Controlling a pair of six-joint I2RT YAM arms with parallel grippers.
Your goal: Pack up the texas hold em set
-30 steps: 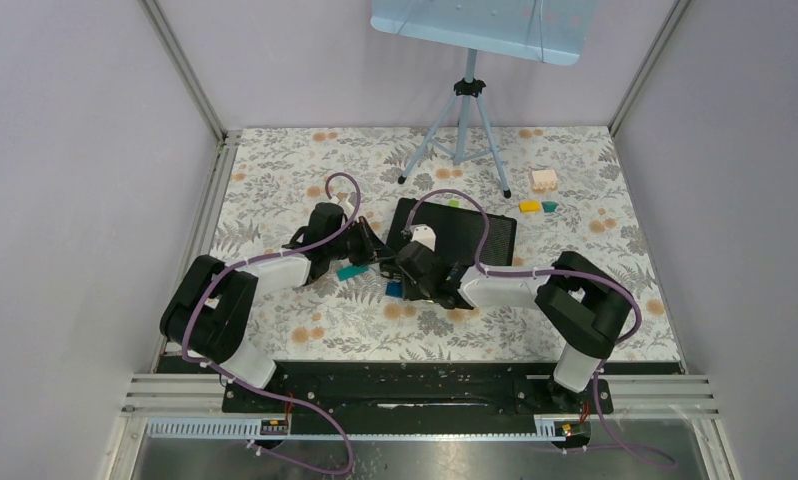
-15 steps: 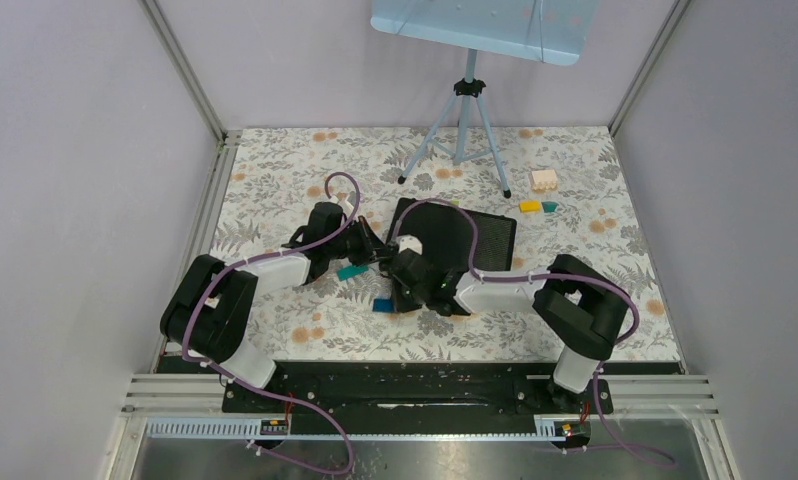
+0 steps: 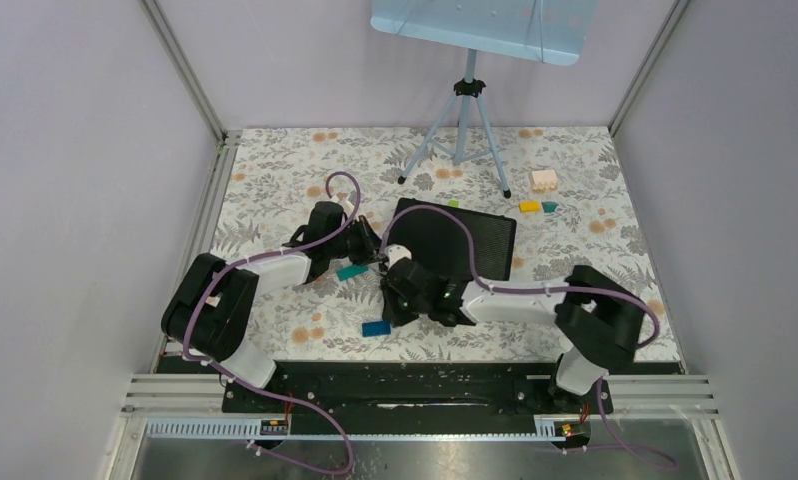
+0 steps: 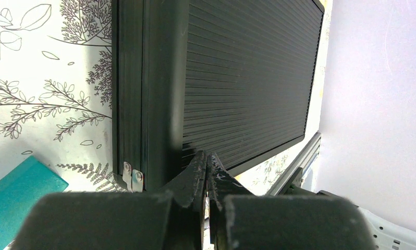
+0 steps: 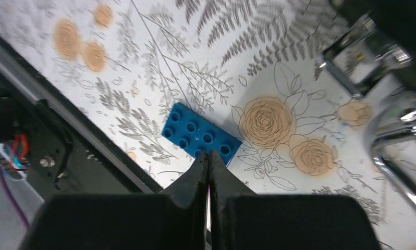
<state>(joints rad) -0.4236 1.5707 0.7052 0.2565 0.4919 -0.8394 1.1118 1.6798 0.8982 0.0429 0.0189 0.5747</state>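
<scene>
The texas hold em set is a black ribbed case (image 3: 460, 235) lying closed on the flowered table. In the left wrist view its lid (image 4: 247, 78) fills the frame, with a small silver fitting (image 4: 133, 177) low on its side. My left gripper (image 4: 207, 156) is shut and empty, its tips against the case's left side (image 3: 379, 256). My right gripper (image 5: 208, 155) is shut and empty too, tips at the near edge of a blue toy brick (image 5: 200, 136), which lies in front of the case's near left corner (image 3: 376, 328). Chrome case hardware (image 5: 396, 146) shows at the right.
A teal brick (image 3: 352, 271) lies under the left arm by the case (image 4: 18, 192). Yellow (image 3: 529, 206) and teal (image 3: 549, 206) bricks and a cream piece (image 3: 543, 180) sit at the back right. A tripod (image 3: 465, 120) stands behind. The black base rail (image 5: 39, 156) lies on the near side of the blue brick.
My right gripper has swept toward the near left, and the blue brick has slid with it away from the case toward the table's near edge. The left arm has stayed put.
</scene>
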